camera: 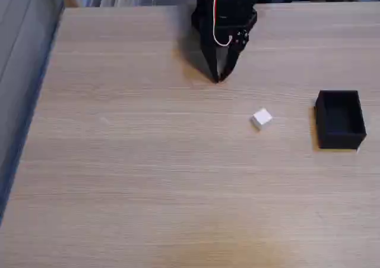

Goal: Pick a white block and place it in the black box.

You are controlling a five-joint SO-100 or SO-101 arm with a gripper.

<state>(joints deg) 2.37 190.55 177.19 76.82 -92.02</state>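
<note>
Fixed view from above: nearest on the pale wood-grain table [148,179] lies the white block [261,119], a small plain cube turned slightly askew, resting alone on the bare surface with no marking that can be read. To its right, well apart, stands the black box [339,119], matte, open-topped, thin-walled, its inside dark with nothing seen in it. Farther back, the black claw [217,78] points down, fingertips together, holding nothing, a white cable looping over it.
</note>
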